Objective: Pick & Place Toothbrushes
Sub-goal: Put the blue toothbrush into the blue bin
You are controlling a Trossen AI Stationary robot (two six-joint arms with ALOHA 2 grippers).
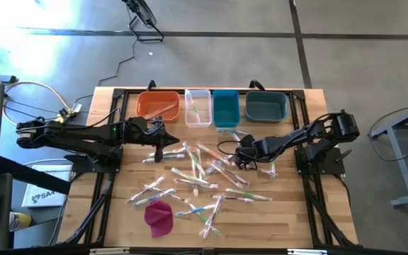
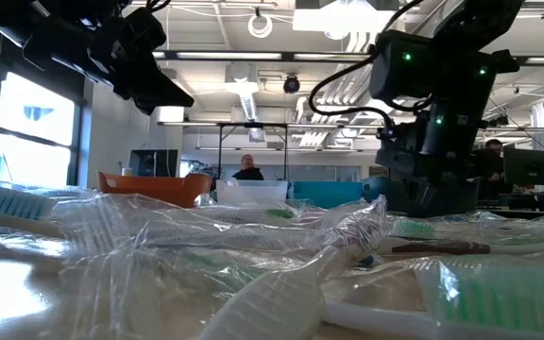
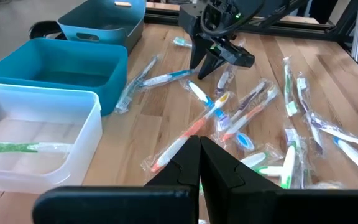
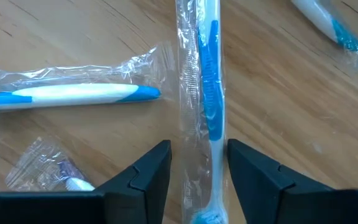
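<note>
Left of frame in the high view: your left pincer [image 1: 167, 136] hangs over the desk [image 1: 275, 227] just below the orange bin [image 1: 157, 105], clenched on nothing; its wrist view shows the two dark fingers pressed together.

Centre: the toothbrushes [image 1: 193, 173] lie scattered across the middle of the desk, roughly two dozen, some crossing each other. A magenta cloth lump [image 1: 159, 217] sits lower left of the pile.

Top row, left to right: orange bin, clear bin [image 1: 197, 108], teal bin [image 1: 226, 108], grey-blue bin [image 1: 266, 107]. The clear bin holds one green-handled brush [image 3: 17, 147]. The orange bin seems to hold something thin; can't tell what. Judged from this, sorting has barely begun and nearly the whole pile remains.

Right of centre: your right pincer [image 1: 245, 157] is low over the pile's upper right edge. In its wrist view the fingers [image 4: 145, 171] stand parted to either side of a blue-and-white toothbrush [image 4: 211, 106], not yet closed on it.

Materials: slim plastic handles, crinkly glossy clear wrappers that catch light; bins smooth moulded plastic, rounded corners; desk top pale wood planks, visible grain.
</note>
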